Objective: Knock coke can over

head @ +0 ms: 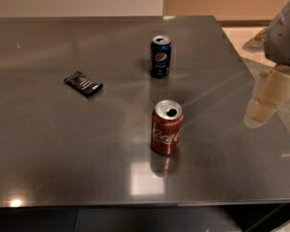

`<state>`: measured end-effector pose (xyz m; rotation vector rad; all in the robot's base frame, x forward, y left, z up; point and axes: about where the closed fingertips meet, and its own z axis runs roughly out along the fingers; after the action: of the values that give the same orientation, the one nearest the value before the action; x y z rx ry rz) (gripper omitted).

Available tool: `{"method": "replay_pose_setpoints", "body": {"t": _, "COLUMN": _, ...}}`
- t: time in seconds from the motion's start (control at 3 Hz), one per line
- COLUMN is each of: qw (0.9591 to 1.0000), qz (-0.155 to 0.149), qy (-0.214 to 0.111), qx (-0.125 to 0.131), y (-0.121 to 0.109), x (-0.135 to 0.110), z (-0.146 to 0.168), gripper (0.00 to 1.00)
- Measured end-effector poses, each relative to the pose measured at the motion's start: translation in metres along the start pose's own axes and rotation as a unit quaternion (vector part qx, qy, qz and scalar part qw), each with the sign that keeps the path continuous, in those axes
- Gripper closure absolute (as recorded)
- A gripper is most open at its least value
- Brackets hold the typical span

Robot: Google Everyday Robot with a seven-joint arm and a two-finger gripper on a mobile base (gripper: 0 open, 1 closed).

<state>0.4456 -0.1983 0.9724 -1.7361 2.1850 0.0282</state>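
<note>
Here, upright coke can (pixel 166 128); hand (pixel 262 110) far right.

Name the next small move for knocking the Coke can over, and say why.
Probably sweep the gripper leftward in view toward the upper side of the coke can. The can stands upright and untouched near the front of the table, while the gripper hangs apart from it at the right edge. The Pepsi can stands farther back, out of that path.

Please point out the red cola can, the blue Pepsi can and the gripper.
Red aluminium coke can (pixel 166 135): camera view, white script on its side.
Blue aluminium Pepsi can (pixel 160 60): camera view, logo on its side.
Gripper (pixel 260 112): camera view, at the right edge, its pale tip.
</note>
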Motion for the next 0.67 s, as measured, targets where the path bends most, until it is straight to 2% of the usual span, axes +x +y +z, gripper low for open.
{"method": "replay_pose_setpoints", "body": {"t": 0.33, "qw": 0.9971, "qz": -0.026, "qy": -0.058, "qx": -0.041, "y": 0.007, "x": -0.028, "z": 0.019, "gripper": 0.00}}
{"method": "replay_pose_setpoints", "body": {"t": 0.67, "qw": 0.9906, "qz": -0.051, "qy": -0.102, "qx": -0.075, "y": 0.024, "x": -0.054, "z": 0.034, "gripper": 0.00}}
